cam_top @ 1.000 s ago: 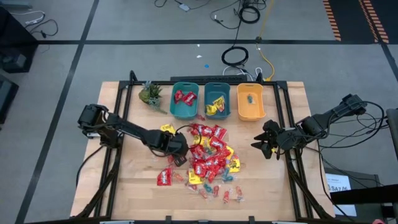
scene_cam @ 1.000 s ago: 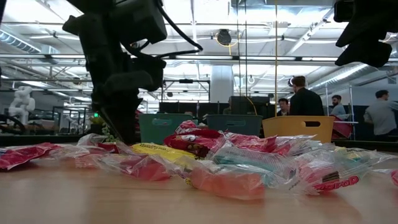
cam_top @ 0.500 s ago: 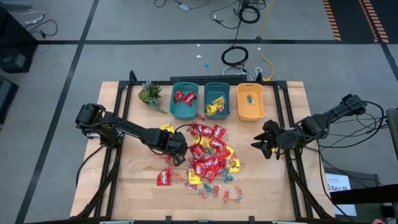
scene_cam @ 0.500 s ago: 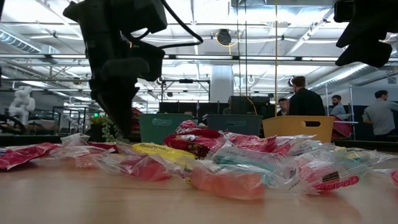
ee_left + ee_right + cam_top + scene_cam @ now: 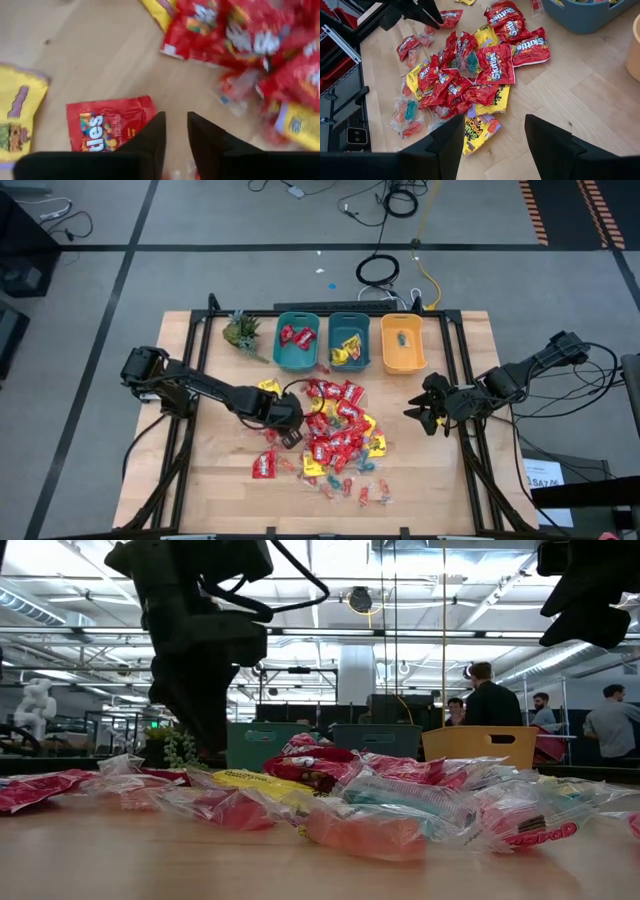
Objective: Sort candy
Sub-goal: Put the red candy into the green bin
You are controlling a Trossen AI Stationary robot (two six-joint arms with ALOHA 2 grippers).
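Observation:
The candy lies in a loose pile (image 5: 338, 435) at the table's middle: red packets, yellow packets and small twist-wrapped pieces. My left gripper (image 5: 289, 432) hovers at the pile's left edge, fingers pointing down. Its wrist view shows the left gripper (image 5: 176, 125) with a narrow gap, bare wood showing through it. A red packet (image 5: 107, 127) lies flat just beside the fingers. My right gripper (image 5: 425, 408) waits open and empty near the table's right side; it also shows in its own wrist view (image 5: 492, 145), looking at the pile (image 5: 470, 75).
Three bins stand at the far edge: a teal bin (image 5: 297, 356) with red packets, a teal bin (image 5: 349, 362) with yellow packets, an orange bin (image 5: 402, 360) with a small teal piece. A small green plant (image 5: 241, 330) stands left of them. People stand in the room behind.
My left gripper has risen a little from the candies at the pile's left edge, as the low view shows. The candies stay where they were.

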